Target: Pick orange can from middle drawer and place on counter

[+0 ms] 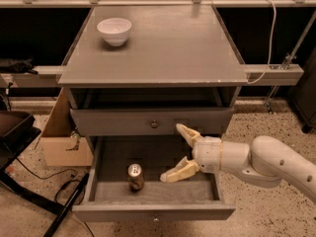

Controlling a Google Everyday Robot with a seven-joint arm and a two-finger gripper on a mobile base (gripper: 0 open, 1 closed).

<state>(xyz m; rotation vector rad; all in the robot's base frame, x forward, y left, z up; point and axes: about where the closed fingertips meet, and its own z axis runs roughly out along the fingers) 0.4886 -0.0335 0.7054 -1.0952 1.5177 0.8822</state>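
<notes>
The orange can (135,177) stands upright in the open middle drawer (154,213), left of centre on its floor. My gripper (176,152) is open, its two pale fingers spread wide, one finger (187,133) high by the upper drawer front and the other low over the drawer floor. It hangs inside the drawer to the right of the can, a short gap away, and holds nothing. The counter (168,48) is the grey cabinet top above.
A white bowl (114,30) stands on the counter at the back left. The partly open knobbed drawer (154,123) is just above the gripper. A cardboard box (63,141) and cables lie on the floor to the left. A white cable (270,31) hangs at the right.
</notes>
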